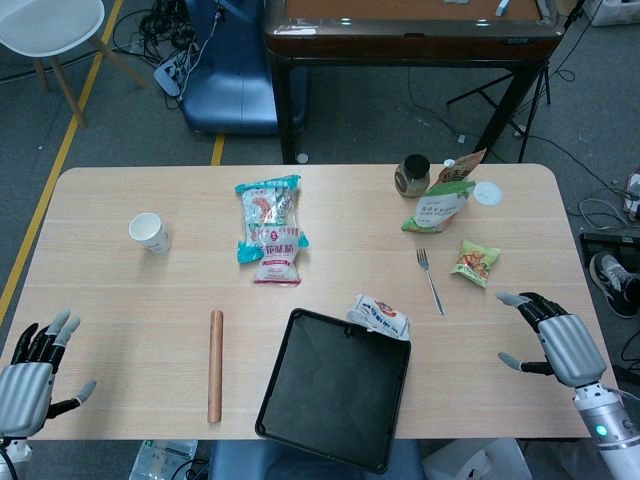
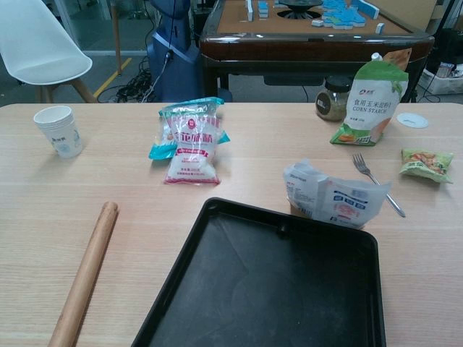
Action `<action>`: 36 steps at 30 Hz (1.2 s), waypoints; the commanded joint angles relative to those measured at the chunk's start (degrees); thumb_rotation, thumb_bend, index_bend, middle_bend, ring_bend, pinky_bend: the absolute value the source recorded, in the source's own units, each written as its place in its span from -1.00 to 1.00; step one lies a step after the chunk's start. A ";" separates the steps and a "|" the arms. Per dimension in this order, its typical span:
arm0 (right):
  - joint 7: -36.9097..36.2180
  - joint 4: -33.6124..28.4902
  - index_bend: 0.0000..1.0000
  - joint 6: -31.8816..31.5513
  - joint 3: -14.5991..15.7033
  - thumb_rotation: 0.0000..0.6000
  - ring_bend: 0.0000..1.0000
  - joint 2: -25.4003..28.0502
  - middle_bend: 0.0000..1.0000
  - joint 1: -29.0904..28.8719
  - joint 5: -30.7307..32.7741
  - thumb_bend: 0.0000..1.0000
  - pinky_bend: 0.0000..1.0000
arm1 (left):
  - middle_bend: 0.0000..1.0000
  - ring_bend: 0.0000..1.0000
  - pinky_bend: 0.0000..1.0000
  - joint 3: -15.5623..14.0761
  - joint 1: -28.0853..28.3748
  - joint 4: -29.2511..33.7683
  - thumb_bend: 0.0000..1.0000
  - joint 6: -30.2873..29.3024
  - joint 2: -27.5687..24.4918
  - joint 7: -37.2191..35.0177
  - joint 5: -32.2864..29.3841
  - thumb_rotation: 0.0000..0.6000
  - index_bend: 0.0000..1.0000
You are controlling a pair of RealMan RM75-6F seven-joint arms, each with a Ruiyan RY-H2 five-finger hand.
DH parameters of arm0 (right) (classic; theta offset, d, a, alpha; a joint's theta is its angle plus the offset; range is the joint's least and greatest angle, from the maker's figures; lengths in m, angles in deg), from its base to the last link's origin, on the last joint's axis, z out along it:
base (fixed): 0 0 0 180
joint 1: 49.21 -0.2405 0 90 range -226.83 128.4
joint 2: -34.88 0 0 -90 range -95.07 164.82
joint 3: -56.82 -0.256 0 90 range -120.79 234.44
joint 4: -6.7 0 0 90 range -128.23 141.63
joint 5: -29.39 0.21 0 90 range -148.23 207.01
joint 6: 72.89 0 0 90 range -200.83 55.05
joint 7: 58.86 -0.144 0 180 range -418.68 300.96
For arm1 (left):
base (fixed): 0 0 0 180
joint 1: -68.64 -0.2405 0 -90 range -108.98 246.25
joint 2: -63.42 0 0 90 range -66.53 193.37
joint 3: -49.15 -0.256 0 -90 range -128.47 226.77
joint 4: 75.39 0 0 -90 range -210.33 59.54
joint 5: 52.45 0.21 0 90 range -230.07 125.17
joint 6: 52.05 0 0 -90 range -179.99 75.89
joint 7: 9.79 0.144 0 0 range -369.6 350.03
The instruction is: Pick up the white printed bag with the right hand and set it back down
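Two hazards apply. Your right hand (image 1: 558,338) is spread and empty, well apart from the bag (image 1: 379,317), which touches the tray (image 1: 330,390); reaching may snag the fork (image 1: 431,281) or tray.

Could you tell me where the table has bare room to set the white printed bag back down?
Bare wood lies between the white paper cup and wooden rolling pin, and between the metal fork and open right hand. Right of the black tray it is bare.
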 commanded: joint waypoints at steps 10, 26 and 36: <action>0.77 0.29 -0.74 6.25 -0.85 1.00 -0.68 -3.22 -0.51 -3.63 1.27 -0.96 -0.42 | -0.90 -0.79 -0.98 -0.06 0.36 0.02 -0.63 0.58 0.45 0.20 0.25 1.00 -0.85; 0.44 4.69 -1.00 19.65 -1.81 1.00 -0.90 -14.18 -0.77 -12.72 3.36 -1.00 -0.61 | -0.91 -0.79 -0.98 -0.31 -0.78 0.57 -0.63 -1.09 -0.12 0.29 0.54 1.00 -0.85; -1.04 10.53 -1.00 22.28 -3.00 1.00 -0.90 -21.30 -0.79 -16.19 4.53 -1.00 -0.61 | -0.90 -0.79 -0.98 -0.28 -1.01 0.59 -0.63 -1.37 -0.24 0.08 0.62 1.00 -0.85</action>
